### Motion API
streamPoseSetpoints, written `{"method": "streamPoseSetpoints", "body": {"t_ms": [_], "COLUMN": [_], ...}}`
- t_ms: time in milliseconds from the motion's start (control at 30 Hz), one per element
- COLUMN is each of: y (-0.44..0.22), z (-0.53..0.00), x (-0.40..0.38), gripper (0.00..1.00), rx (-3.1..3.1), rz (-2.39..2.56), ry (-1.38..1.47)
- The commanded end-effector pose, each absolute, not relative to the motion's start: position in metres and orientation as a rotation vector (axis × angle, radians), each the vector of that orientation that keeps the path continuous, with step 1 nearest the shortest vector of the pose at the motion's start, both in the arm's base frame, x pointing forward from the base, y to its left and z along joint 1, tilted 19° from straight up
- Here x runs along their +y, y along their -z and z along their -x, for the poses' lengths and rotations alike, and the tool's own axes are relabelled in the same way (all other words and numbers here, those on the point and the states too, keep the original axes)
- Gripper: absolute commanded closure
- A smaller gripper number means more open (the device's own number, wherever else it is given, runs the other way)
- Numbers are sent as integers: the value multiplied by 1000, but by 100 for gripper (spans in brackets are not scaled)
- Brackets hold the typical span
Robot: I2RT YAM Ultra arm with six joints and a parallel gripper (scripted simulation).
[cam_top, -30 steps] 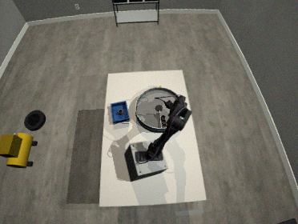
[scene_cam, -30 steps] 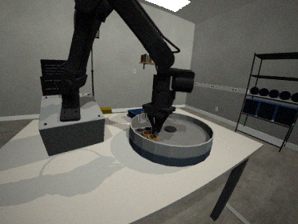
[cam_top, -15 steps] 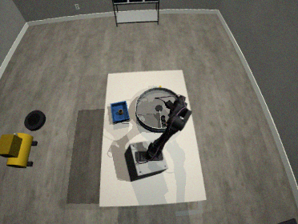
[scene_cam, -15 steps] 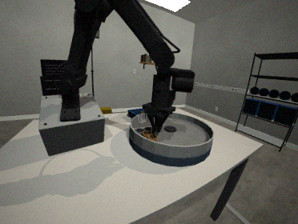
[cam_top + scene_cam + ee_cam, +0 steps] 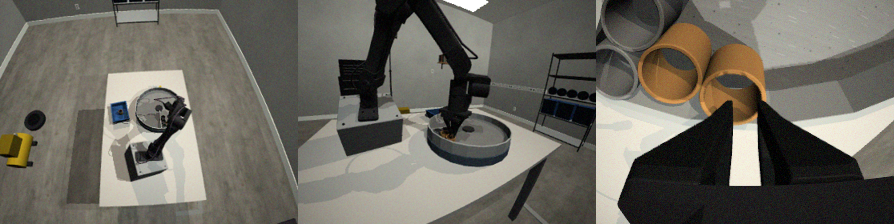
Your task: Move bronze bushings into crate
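Observation:
My gripper [image 5: 452,138] [image 5: 745,110] points down inside the turntable [image 5: 151,101] [image 5: 478,150] [image 5: 806,35], near its wall. Its fingers stand narrowly apart with nothing gripped. In the wrist view the tips overlap the opening of a bronze bushing [image 5: 738,52]; whether they touch it I cannot tell. A second bronze bushing [image 5: 693,40] lies beside it on the left. Two grey bushings [image 5: 672,12] [image 5: 634,75] lie further left. The blue crate [image 5: 117,106] [image 5: 433,113] stands beside the turntable, with one brownish bushing inside it.
The arm's grey base box [image 5: 150,170] [image 5: 372,138] stands on the white table [image 5: 116,192] [image 5: 398,184] near the turntable. The turntable has a raised wall all round and a dark hub [image 5: 159,108] [image 5: 468,129]. Thin dark lines cross its surface.

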State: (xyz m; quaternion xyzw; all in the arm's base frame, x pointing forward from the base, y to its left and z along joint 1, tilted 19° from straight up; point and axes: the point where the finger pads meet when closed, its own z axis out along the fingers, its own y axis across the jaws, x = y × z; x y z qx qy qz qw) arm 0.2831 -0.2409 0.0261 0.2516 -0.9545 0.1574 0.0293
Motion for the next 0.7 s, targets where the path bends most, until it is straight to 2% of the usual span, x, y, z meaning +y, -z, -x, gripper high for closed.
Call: {"method": "streamPoseSetpoints", "body": {"t_ms": [0, 67, 667], "y": [-18, -38, -34], "z": [-287, -297, -296], "x": [-245, -251, -248], "gripper": [85, 85, 85], "rx": [-2963, -2992, -2981], "rz": [-786, -784, -793], "ry": [-494, -573, -547]}}
